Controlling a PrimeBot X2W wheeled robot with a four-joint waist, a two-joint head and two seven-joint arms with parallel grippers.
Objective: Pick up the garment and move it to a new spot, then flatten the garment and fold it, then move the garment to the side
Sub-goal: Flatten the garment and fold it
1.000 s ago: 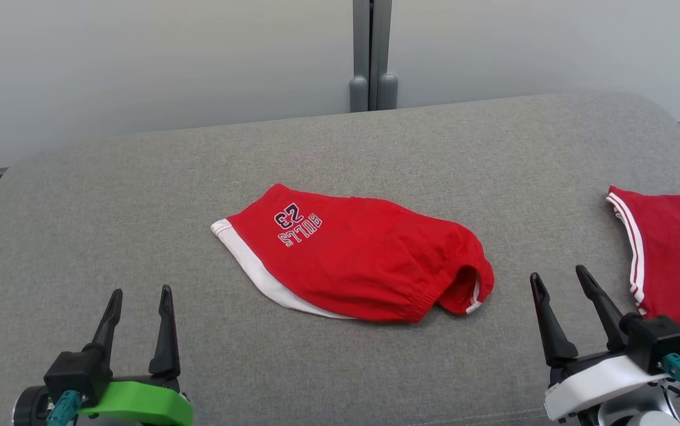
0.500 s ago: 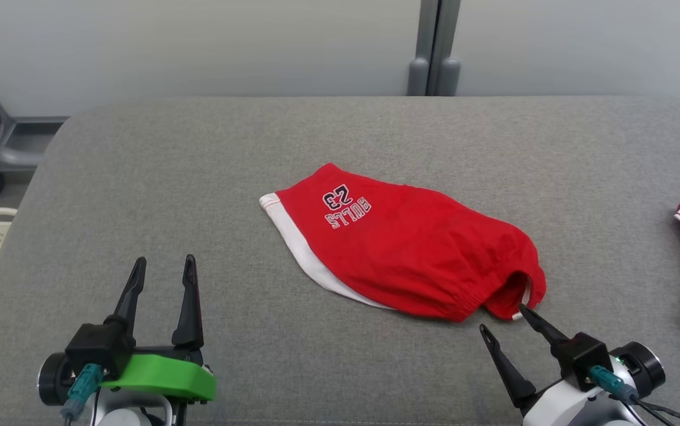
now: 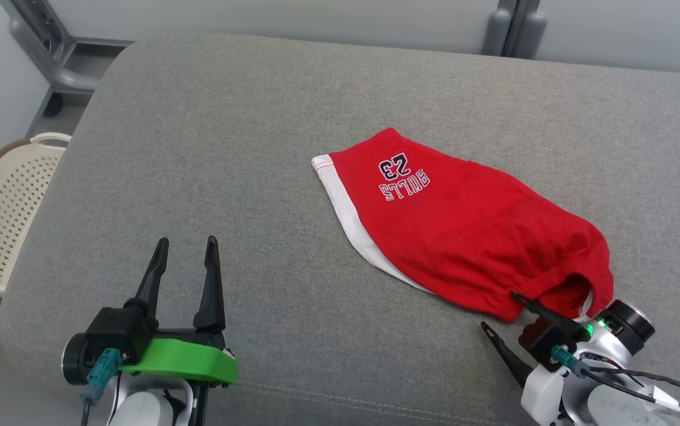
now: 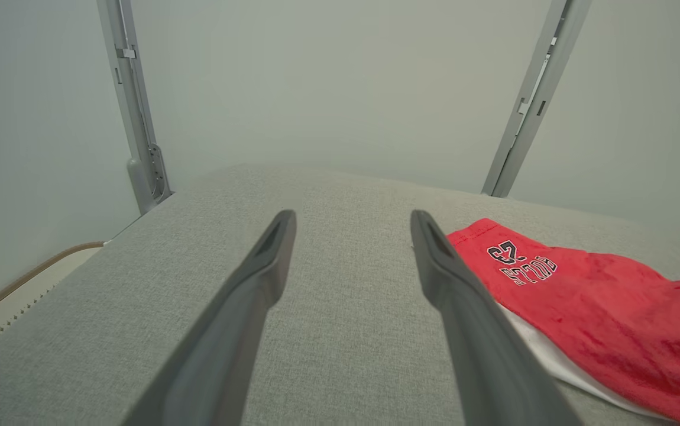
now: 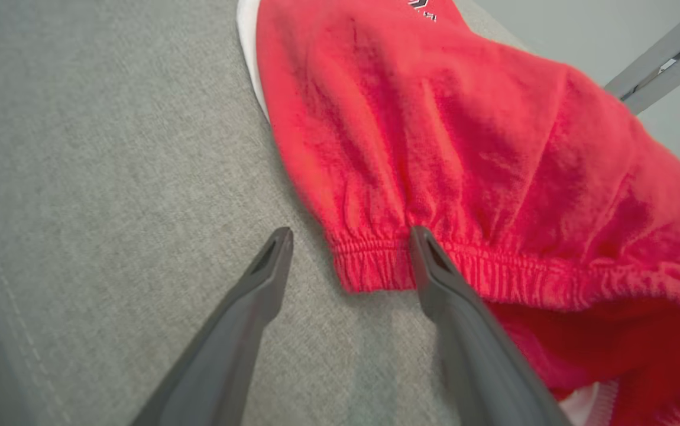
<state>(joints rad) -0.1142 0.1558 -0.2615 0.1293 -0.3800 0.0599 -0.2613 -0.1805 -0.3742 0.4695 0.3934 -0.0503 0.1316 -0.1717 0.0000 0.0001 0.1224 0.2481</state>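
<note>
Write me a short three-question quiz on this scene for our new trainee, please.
1. True or false: the right gripper is clamped shut on the red shorts.
2. Which number is printed on the shorts? A) 32 B) 23 C) 45
3. Which part of the shorts lies between the right gripper's fingers?

Key
1. False: its jaws stand open.
2. B
3. The elastic waistband, at its corner.
</note>
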